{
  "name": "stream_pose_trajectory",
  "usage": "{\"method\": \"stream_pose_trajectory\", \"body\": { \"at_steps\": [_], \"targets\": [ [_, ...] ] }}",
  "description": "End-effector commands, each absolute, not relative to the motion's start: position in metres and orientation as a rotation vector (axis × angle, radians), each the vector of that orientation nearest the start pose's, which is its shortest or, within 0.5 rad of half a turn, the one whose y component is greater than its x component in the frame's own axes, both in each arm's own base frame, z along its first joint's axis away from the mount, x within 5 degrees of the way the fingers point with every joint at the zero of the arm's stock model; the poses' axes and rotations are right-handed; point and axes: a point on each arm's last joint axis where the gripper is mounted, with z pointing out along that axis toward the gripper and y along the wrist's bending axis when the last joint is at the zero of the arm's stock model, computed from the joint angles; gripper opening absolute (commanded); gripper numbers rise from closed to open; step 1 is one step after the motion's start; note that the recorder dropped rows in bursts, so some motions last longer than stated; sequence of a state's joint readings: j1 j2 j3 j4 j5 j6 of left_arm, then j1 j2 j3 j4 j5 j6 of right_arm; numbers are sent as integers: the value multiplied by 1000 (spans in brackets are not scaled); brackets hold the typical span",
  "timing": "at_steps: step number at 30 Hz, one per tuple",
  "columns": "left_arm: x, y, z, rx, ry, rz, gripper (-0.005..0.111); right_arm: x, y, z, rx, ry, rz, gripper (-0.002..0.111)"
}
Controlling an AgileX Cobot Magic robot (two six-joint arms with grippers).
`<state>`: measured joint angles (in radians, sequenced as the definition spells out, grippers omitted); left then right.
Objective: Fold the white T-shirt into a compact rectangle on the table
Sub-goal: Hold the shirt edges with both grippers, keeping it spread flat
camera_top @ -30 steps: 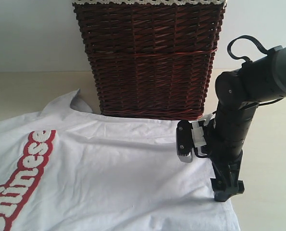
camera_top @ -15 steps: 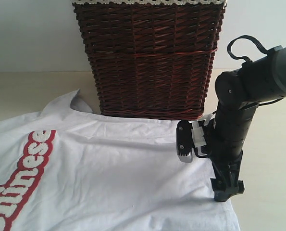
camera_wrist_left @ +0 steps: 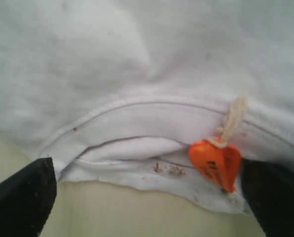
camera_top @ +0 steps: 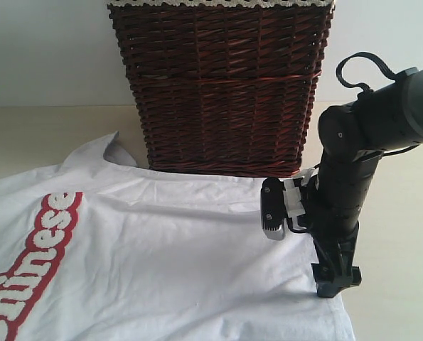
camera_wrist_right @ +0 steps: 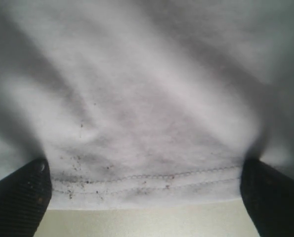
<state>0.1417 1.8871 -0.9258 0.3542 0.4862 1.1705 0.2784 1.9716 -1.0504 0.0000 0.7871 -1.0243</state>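
A pale wall [camera_top: 47, 50] stands behind a cream-beige desk [camera_top: 26, 135]. At the far middle of the desk is a dark brown wicker basket [camera_top: 222, 85] with a white trim along its top. The white T-shirt [camera_top: 168, 256] lies spread flat on the desk in front of the basket. It fills the near left and middle, and its far edge lies just at the basket's foot. Fuzzy white letters [camera_top: 33, 249] outlined in thick red run along the shirt's left part.

The black right arm [camera_top: 353, 170] stands to the right of the basket and points down. The right hand [camera_top: 334, 283] is at the shirt's right edge, low against the cloth. Its wrist view shows two dark fingers [camera_wrist_right: 18, 197] spread wide, with the stitched hem [camera_wrist_right: 147, 177] lying between them, so the hand is open.

The left hand [camera_wrist_left: 147, 197] shows only in its own wrist view. It is also spread open over a folded hem of the shirt. A small orange tag [camera_wrist_left: 216, 163] on a pale string lies on that hem, just beside one finger.
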Motion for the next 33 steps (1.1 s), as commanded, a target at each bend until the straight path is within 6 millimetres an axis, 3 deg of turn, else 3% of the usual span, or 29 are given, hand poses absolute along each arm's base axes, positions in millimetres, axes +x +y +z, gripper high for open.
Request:
{"method": "stream_pose_trajectory", "body": {
  "at_steps": [1,33],
  "targets": [
    [314,55,99,1772,2486,348,105,310,87,88,-1951,2574,56,105],
    [309,55,96,1789,2520,315,105,310,87,81,-1875,2652,62,105]
  ]
}}
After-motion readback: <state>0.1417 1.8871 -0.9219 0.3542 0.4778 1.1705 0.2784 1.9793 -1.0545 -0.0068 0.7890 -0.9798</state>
